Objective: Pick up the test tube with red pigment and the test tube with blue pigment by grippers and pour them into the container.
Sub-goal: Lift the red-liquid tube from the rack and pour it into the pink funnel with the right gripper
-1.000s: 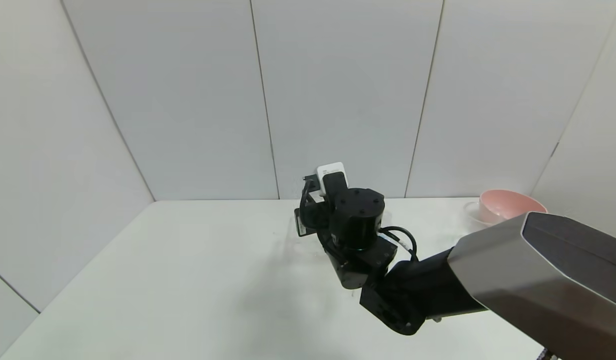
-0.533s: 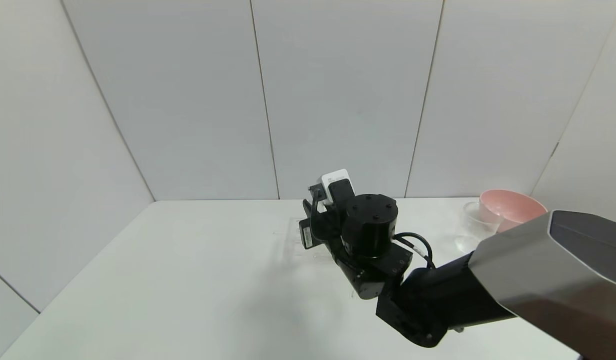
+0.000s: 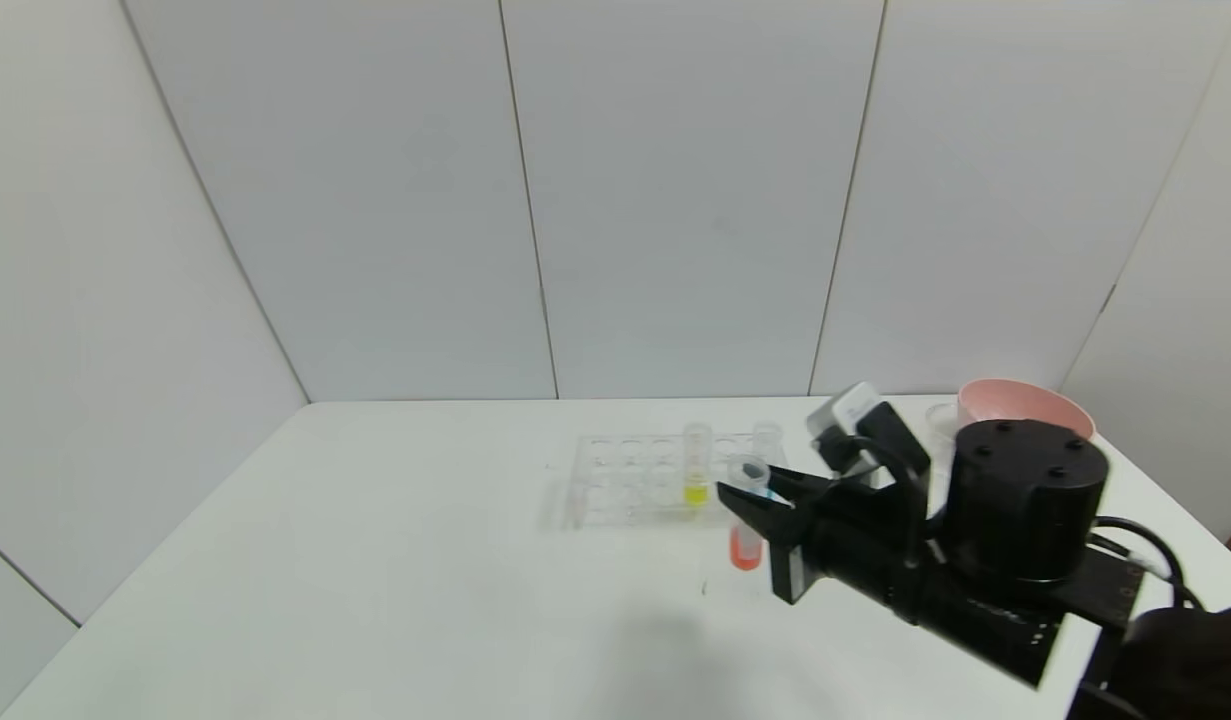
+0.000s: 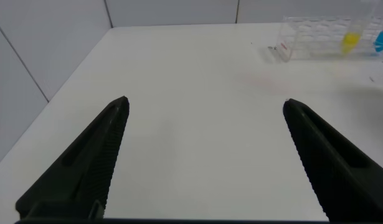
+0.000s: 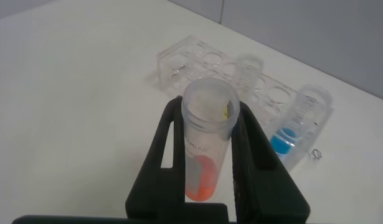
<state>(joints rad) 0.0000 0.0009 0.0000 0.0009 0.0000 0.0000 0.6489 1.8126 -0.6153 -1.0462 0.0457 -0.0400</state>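
My right gripper [image 3: 753, 505] is shut on the test tube with red pigment [image 3: 745, 530] and holds it slightly tilted above the table, just in front of the rack's right end. In the right wrist view the tube [image 5: 207, 149] sits between the black fingers [image 5: 253, 155], with red-orange liquid at its bottom. The test tube with blue pigment [image 3: 768, 440] stands in the rack behind it and also shows in the right wrist view [image 5: 294, 130]. The clear container [image 3: 937, 418] stands beside the pink bowl, mostly hidden by my right wrist. My left gripper [image 4: 203, 102] is open and empty over bare table.
The clear multi-hole rack [image 3: 625, 480] holds a tube with yellow liquid [image 3: 696, 465]. The pink bowl [image 3: 1020, 405] stands at the back right. The rack also shows far off in the left wrist view [image 4: 316, 37]. The table edge runs near my right arm.
My right arm has swung right and to the front from over the rack, uncovering the rack and tubes. It now holds the red tube in front of the rack.
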